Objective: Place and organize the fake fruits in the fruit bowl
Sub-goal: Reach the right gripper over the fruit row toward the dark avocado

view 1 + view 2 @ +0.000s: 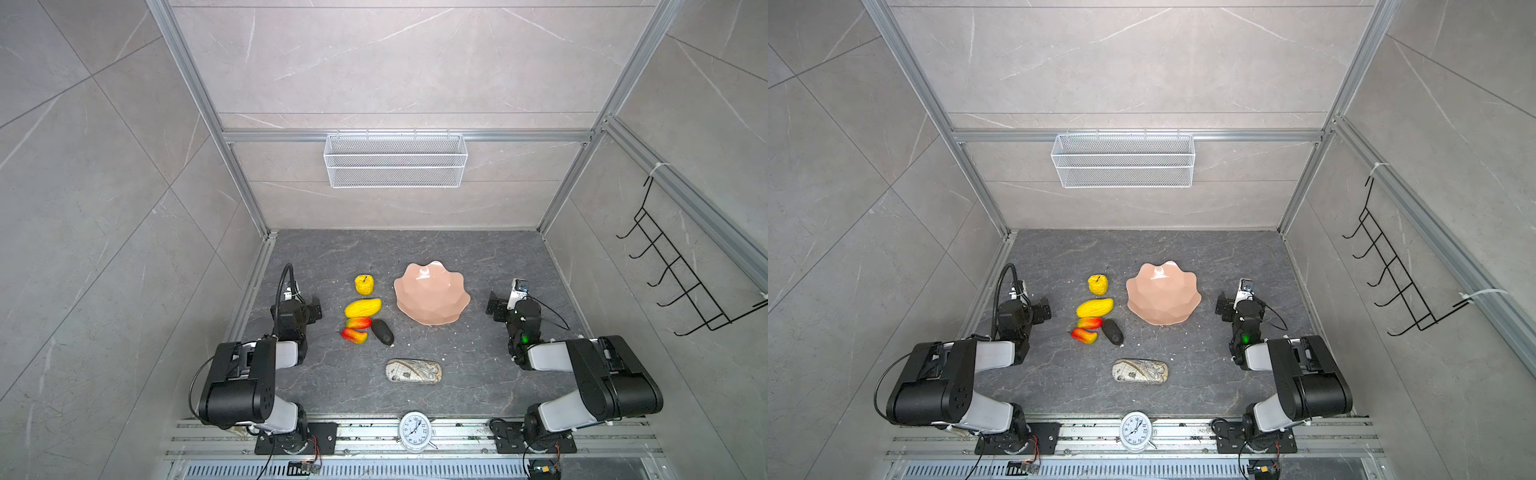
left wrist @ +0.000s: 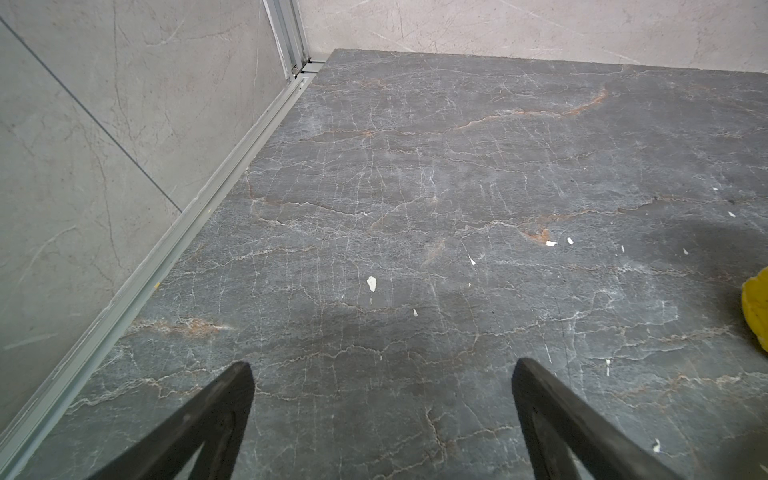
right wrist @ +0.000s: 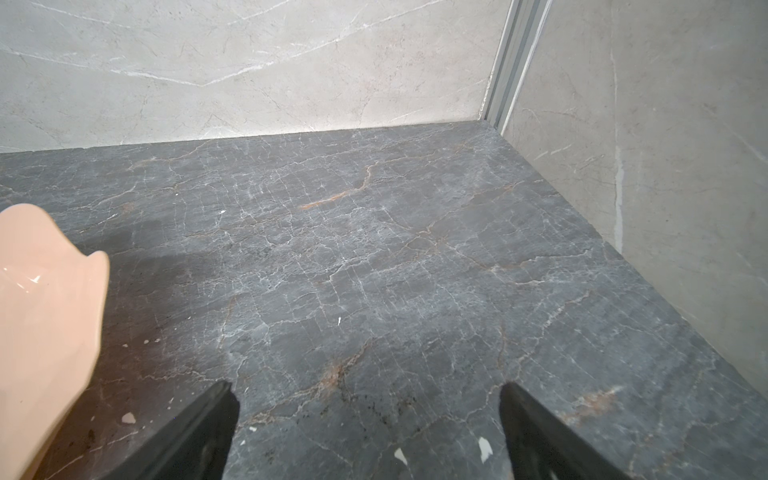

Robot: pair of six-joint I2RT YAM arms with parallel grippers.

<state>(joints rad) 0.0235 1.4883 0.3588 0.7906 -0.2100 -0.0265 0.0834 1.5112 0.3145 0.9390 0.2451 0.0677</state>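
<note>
The fake fruits lie in a cluster left of centre in both top views: a round bumpy yellow one, a long yellow one, two red-yellow-green ones and a black oval one. Right of them stands the peach-pink fruit bowl, with nothing in it. My left gripper is open over bare table left of the fruits. An edge of a yellow fruit shows in its wrist view. My right gripper is open beside the bowl's rim, apart from it.
A beige map-patterned case lies in front of the fruits. A white clock sits on the front rail. A white wire basket hangs on the back wall and a black hook rack on the right wall.
</note>
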